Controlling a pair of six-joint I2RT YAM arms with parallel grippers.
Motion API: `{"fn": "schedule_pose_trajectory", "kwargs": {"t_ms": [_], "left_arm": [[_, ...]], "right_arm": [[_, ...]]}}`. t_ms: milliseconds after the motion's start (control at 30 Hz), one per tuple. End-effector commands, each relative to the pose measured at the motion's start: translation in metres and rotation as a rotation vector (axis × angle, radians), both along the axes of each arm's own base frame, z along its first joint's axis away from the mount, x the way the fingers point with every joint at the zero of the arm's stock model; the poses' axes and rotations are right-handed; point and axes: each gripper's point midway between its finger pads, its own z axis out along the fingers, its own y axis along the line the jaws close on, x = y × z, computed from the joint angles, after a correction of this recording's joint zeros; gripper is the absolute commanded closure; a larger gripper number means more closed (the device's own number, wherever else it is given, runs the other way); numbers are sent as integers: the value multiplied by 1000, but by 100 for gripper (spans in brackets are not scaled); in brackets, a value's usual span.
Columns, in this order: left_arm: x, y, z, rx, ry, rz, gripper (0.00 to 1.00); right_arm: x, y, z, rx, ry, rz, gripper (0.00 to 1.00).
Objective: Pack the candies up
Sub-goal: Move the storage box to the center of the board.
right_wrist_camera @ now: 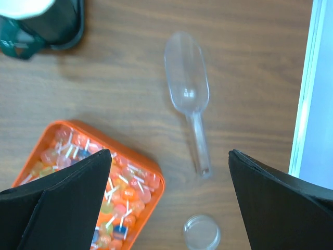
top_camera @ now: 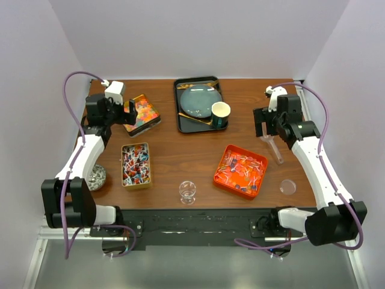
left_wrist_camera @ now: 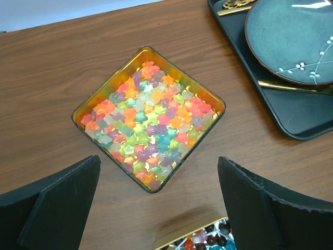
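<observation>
The candies lie in three containers. Multicoloured star candies point(left_wrist_camera: 148, 122) fill a square gold tin point(left_wrist_camera: 109, 83) at the back left point(top_camera: 143, 112). Wrapped stick candies fill a rectangular gold tin point(top_camera: 136, 164), whose corner shows in the left wrist view point(left_wrist_camera: 200, 239). More stick candies point(right_wrist_camera: 119, 198) fill an orange tray point(right_wrist_camera: 156, 179) at the front right point(top_camera: 231, 187). My left gripper point(left_wrist_camera: 158, 208) is open and empty, hovering beside the star tin point(top_camera: 124, 113). My right gripper point(right_wrist_camera: 171, 203) is open and empty above a clear plastic scoop point(right_wrist_camera: 188, 88), at the right of the table point(top_camera: 263, 123).
A black tray point(top_camera: 180, 114) at the back holds a blue plate point(top_camera: 198, 99) and a green cup point(top_camera: 221, 114). A small stemmed glass point(top_camera: 188, 191) stands at the front middle. A clear round lid point(top_camera: 288, 187) lies at the front right. A silvery ball point(top_camera: 96, 177) sits at the left edge.
</observation>
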Motion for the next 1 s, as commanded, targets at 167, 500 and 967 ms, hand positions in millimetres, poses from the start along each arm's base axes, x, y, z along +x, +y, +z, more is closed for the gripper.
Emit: {"fn": "schedule_pose_trajectory", "kwargs": {"t_ms": [167, 500, 967], "left_arm": [[-24, -3, 19, -34, -48, -16, 0], [-72, -26, 14, 105, 81, -300, 9], [-147, -74, -67, 269, 284, -697, 32]], "right_arm": [[-1, 2, 8, -103, -15, 157, 1], [-33, 53, -16, -8, 118, 586, 2], [-77, 73, -75, -212, 226, 883, 6]]}}
